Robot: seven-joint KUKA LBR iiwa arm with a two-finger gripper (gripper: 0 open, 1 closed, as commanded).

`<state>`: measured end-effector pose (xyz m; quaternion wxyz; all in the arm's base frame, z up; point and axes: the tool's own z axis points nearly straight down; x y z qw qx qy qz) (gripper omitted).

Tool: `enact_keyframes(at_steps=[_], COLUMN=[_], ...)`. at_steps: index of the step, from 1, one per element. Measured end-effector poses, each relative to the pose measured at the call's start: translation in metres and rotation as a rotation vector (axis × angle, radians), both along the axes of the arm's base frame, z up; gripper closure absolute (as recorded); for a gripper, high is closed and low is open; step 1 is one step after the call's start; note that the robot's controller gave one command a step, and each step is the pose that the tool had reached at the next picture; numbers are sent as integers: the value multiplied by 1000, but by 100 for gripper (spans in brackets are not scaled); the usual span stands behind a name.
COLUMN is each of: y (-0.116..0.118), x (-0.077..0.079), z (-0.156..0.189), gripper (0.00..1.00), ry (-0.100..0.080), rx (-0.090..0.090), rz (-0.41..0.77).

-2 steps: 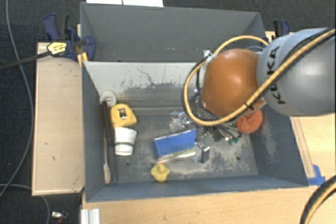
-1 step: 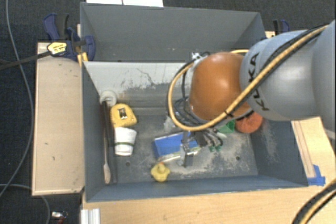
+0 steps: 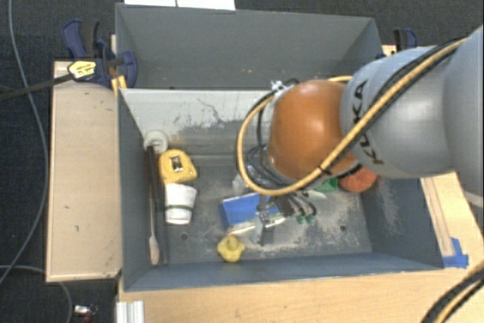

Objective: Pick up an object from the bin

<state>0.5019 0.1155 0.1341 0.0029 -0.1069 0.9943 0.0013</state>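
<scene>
**Blue rectangular block (image 3: 239,208) beside the jaws, centre-front of bin**

Found lying flat on the floor of the grey metal bin (image 3: 242,49), slightly left of centre and towards the front wall, set askew to the walls.

Observed just beside its right edge: the silvery metal end of the jaws, low over the bin floor. Cannot tell whether touching the block. Cannot tell whether set wide or narrow, being largely covered from above by the orange dome-shaped wrist cover (image 3: 306,134) and the looped yellow-and-black cable. Nothing seen held.

Recorded in front of the block, near the front wall: small yellow lumpy piece (image 3: 230,248), apart from the block.

Recorded to the left, well clear of the jaws:
- white plastic cup-like cylinder (image 3: 180,204), tipped over;
- yellow boxy tape-measure-like item (image 3: 175,166), just behind the cylinder;
- long thin wooden stick (image 3: 153,200), laid along the left wall;
- small grey round cap (image 3: 156,138), at the stick's far end.

Recorded to the right, partly under the arm: orange-red rounded item (image 3: 358,179) and small green pieces (image 3: 306,217), kind not determinable.
</scene>
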Motion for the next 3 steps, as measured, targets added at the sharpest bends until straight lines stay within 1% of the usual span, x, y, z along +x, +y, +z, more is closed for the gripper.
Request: enact_keyframes(at_steps=[1, 2, 3], y=[-1, -34, -34], x=[10, 31, 31], z=[-30, -52, -52], gripper=[0, 100, 100], ry=[-1, -6, -6], rx=[2, 4, 5], rz=[-115, -365, -365])
